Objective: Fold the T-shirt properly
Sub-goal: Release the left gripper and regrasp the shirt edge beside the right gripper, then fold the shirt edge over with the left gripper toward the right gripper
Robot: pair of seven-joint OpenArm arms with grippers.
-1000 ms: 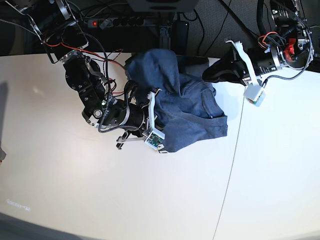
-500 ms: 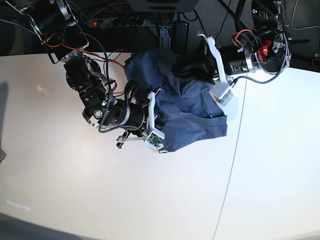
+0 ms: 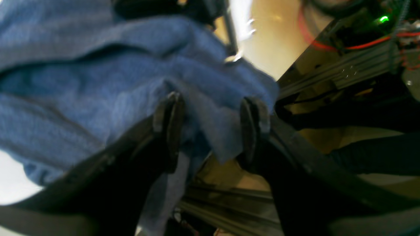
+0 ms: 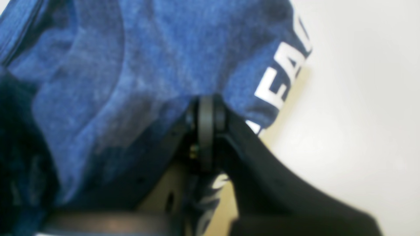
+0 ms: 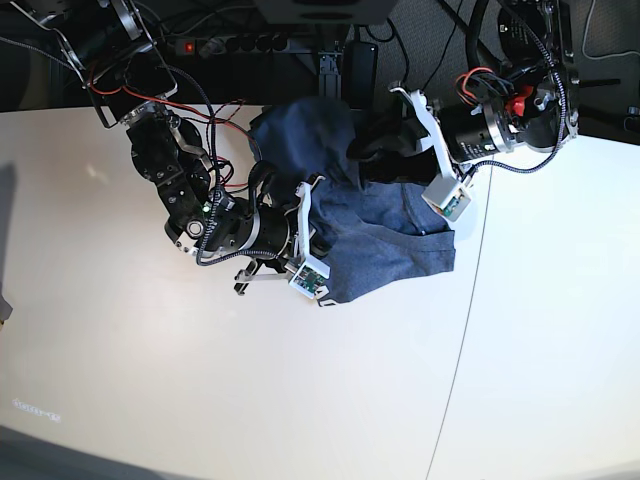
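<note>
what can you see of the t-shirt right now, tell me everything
The T-shirt is heathered blue-grey knit, bunched in a rumpled heap at the table's far edge, not yet folded. White block lettering shows on one turned-up part. The right hand is shut on a fold; the left hand is open with cloth between its fingers.

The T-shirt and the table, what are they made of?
The T-shirt looks like soft knit cotton: speckled blue, matte, wrinkling into folds, with smooth white printed letters. The table seems a hard, smooth board, pale cream and faintly shiny; I cannot tell which kind.
</note>
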